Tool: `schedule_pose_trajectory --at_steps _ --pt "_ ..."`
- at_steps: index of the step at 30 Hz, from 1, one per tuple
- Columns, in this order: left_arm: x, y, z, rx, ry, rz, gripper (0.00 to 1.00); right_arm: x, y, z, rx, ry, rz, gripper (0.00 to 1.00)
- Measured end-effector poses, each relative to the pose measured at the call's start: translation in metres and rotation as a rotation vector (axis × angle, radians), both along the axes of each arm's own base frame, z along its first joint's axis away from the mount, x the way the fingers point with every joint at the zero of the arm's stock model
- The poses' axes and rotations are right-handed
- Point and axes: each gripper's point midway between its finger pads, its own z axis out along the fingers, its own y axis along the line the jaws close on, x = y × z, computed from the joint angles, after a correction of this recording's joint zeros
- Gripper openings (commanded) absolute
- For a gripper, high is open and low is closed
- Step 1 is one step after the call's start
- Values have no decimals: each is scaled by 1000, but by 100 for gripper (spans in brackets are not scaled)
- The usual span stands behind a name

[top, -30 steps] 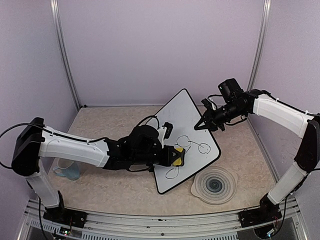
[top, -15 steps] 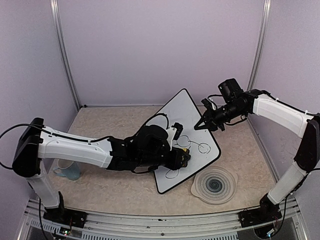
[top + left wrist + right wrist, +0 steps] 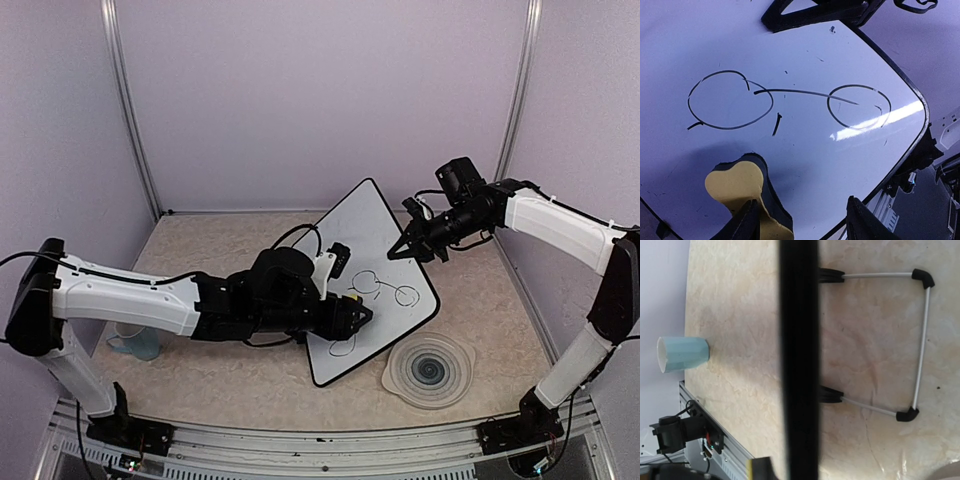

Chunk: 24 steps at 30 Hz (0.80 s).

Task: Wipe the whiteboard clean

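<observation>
Over the last second the left tool (image 3: 804,219) has gone from clenched on the yellow-and-black eraser (image 3: 737,185) to released. Its fingers now stand apart, with the eraser lying against the left one on the whiteboard (image 3: 370,225). The wiping has therefore paused, and the pad may slide down the slope. The board stands tilted on its wire stand in the middle of the bench (image 3: 230,245), and marker loops (image 3: 730,100) and lines still cross it, so most of the erasing remains. The right tool (image 3: 403,251) is clenched, seemingly pinching the board's far edge to steady it. The ringed grey plate (image 3: 395,375) by the near corner carries nothing visible. The pale blue cup (image 3: 140,343) at the left is half hidden, and I cannot see into it.
</observation>
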Motion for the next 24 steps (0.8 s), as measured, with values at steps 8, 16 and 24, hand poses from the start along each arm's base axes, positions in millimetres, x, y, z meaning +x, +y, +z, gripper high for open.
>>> schedule_pose_trajectory --at_steps 8,16,24 --pt "10 20 8 -47 35 22 54 0 0 0 1 1 -2 0" --pt "7 4 -21 -20 102 -38 41 1 1 -1 5 6 -5 0" --pt "10 3 -34 -13 118 -8 25 2 1 -1 1 -1 2 0"
